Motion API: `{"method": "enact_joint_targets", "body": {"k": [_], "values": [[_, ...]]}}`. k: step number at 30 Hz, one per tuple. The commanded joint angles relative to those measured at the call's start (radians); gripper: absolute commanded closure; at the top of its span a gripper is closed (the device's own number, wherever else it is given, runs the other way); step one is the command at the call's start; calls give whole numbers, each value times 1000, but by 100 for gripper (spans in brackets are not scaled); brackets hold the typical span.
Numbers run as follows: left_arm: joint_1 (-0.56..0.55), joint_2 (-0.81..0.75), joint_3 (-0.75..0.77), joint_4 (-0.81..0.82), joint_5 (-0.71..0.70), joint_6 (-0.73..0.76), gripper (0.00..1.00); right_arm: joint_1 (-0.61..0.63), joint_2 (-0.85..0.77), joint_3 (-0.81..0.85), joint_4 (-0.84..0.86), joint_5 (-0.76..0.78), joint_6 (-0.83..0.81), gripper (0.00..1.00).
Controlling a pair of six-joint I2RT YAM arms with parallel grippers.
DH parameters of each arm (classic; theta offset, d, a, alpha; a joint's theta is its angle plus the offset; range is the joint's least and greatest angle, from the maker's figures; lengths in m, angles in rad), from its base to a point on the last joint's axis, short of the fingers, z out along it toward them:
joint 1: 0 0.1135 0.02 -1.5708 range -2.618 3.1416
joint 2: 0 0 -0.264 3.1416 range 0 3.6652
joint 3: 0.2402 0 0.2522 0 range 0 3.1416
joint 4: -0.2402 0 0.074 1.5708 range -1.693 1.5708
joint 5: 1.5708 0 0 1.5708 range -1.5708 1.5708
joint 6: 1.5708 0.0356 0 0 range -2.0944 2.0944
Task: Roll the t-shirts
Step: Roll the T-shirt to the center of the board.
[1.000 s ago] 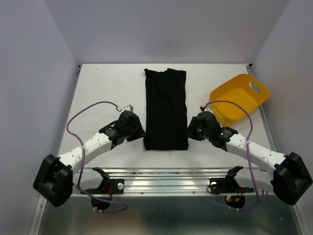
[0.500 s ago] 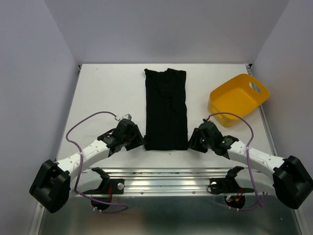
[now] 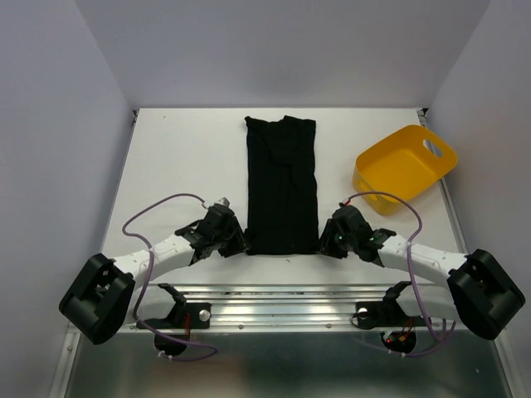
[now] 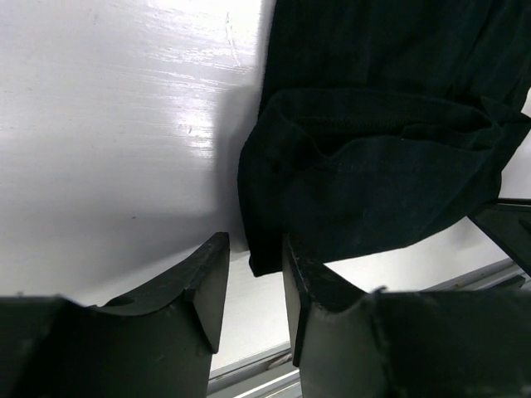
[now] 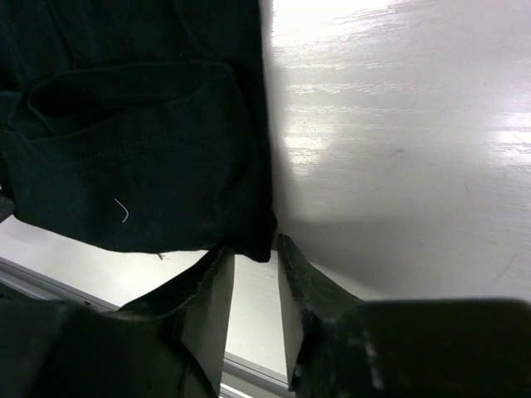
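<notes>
Both arms have slid inward to the t-shirt's [image 3: 282,186] near corners: left gripper [image 4: 254,253] at 7 o'clock, right gripper [image 5: 255,249] at 5, jaws narrowly apart astride the hem, apparently unpinched. The folded strip lies mid-table [image 3: 182,157], ready for rolling.

The t-shirt [image 4: 373,166] runs off the top edge ahead of the left gripper [image 4: 253,245], likewise past the right gripper [image 5: 254,246]; its far end sits outside both wrist shots.

Open table [image 3: 174,157] left of t-shirt [image 3: 282,182], yellow tub [image 3: 405,166] off to the upper right, metal rail [image 3: 282,292] perhaps close behind
</notes>
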Motion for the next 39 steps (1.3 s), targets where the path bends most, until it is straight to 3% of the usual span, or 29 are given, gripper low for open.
{"method": "enact_joint_targets", "body": {"k": [1,6,9,10,20,21,22,23,24,25,28,31,39], "values": [[-8,15,-5,49,3,-6,59,-7,14,-10,66,-8,9,68],[-10,17,-5,50,0,-11,71,-7,8,-12,70,-14,11,86],[-10,9,6,47,6,-11,90,-7,-8,-7,61,-15,8,98],[-11,5,10,42,9,-11,100,-7,-12,2,58,-14,8,99],[-10,-17,72,-16,14,-2,100,-7,-32,8,18,9,18,99],[-10,-14,70,-17,18,-1,99,-7,-32,5,18,8,18,99],[-10,-11,69,-27,17,0,91,-7,-31,5,18,9,18,99],[-10,-8,64,-27,18,0,75,-7,-29,10,20,9,17,99],[-10,-12,62,-28,18,2,70,-7,-26,10,20,9,15,99],[-10,-17,59,-28,20,2,53,-7,-19,13,17,9,12,99],[-10,-52,52,-40,20,0,37,-7,-14,16,12,11,20,99],[-10,-87,38,-62,21,-5,27,-7,-20,10,10,12,28,99],[-20,-123,-5,-71,31,-29,26,-7,-20,22,0,15,28,99]]}}
